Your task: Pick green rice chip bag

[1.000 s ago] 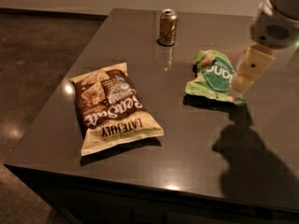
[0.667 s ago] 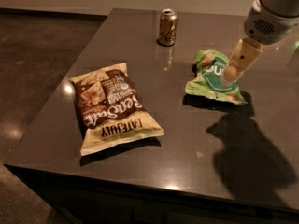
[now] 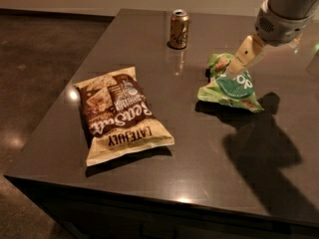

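The green rice chip bag (image 3: 233, 87) lies crumpled on the dark table (image 3: 199, 158) at the right, with its dark green round logo facing up. My gripper (image 3: 237, 65) comes down from the upper right and sits at the bag's upper part, over its top edge. The grey arm body is above it at the frame's top right. The part of the bag under the gripper is hidden.
A larger brown-and-cream chip bag (image 3: 122, 116) lies on the table's left half. A bronze drink can (image 3: 179, 29) stands upright at the back, left of the green bag. The table's front and left edges drop to a dark floor.
My gripper has moved left and down, from beside the green bag's right edge onto its upper part. The bag, the brown bag and the can stay where they were.
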Tool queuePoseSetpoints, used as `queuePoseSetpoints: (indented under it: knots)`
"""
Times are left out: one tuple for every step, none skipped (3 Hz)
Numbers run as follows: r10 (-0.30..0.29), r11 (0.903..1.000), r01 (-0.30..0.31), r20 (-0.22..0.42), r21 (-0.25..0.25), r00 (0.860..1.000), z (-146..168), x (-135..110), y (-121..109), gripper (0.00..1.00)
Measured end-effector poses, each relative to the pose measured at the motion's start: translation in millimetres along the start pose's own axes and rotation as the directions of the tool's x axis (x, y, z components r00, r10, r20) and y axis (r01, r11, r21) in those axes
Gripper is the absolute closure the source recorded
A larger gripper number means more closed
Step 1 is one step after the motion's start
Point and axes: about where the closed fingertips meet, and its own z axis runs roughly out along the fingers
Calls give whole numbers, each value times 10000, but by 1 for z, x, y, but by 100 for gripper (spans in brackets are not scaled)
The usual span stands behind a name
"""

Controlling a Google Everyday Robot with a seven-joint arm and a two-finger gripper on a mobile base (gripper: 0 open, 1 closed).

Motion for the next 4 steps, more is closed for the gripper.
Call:
queuePoseSetpoints:
  knots:
    - [1232, 9917, -1238, -177, -345, 9922, 21, -9, -1, 0]
    - [1819, 9771, -1868, -551, -1022, 9818, 52, -23, 16, 0]
    - [2012, 9692, -2100, -777, -1287, 9765, 67, -28, 23, 0]
    - [2188, 9626, -2317, -1020, -1401, 9704, 78, -29, 25, 0]
